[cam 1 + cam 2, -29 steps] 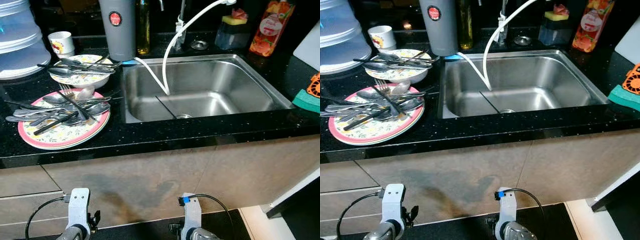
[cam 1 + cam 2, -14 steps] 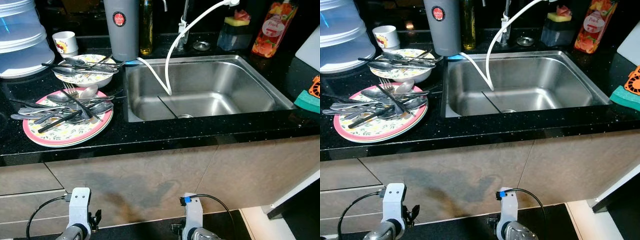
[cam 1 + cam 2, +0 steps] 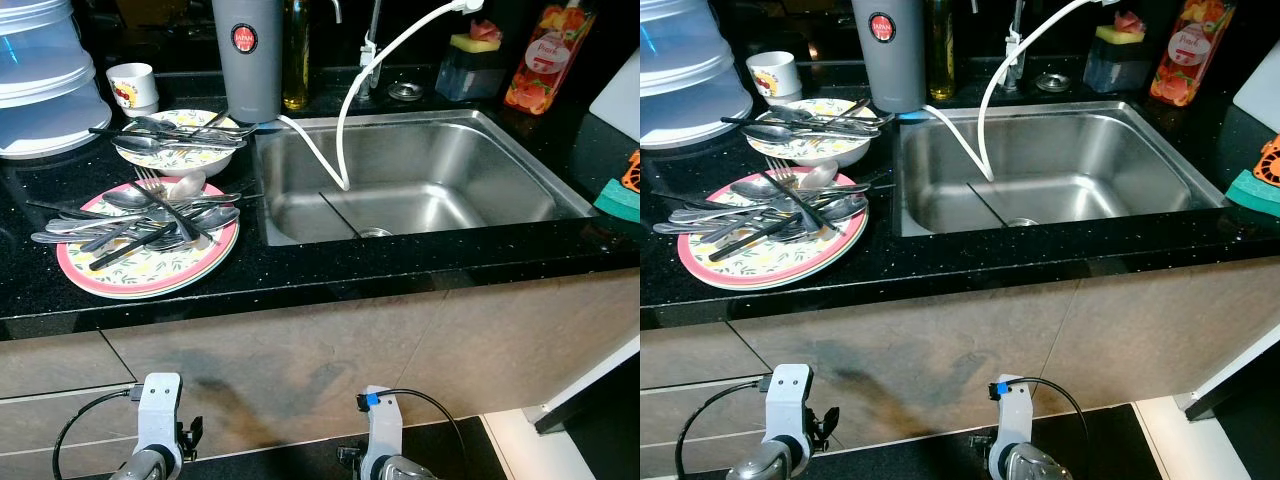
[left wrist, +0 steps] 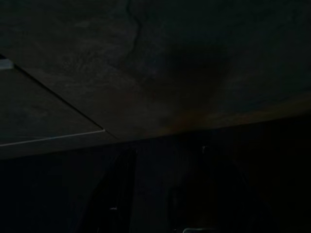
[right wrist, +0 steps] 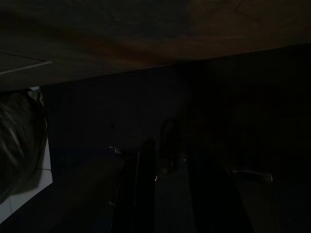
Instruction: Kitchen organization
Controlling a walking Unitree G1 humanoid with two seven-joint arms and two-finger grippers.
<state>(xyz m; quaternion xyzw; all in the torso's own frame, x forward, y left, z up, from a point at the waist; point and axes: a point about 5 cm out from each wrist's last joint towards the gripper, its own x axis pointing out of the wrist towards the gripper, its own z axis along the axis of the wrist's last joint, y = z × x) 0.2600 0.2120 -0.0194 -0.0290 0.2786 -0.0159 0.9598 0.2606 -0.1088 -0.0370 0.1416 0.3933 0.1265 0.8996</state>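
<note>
Black granite countertop (image 3: 330,270) carries the work: a pink-rimmed plate (image 3: 150,270) heaped with cutlery (image 3: 135,215) is set at the robot's left, just beside the steel sink (image 3: 420,180), with a floral bowl (image 3: 175,150) of more cutlery behind it. The utensils' long axes are laid mostly across, left to right. Both arms are hung idle below the counter edge, well apart from the dishes; the left gripper (image 4: 160,194) is judged nearer. Whether either the left or right gripper (image 5: 165,189) is parted cannot be told; nothing is held.
</note>
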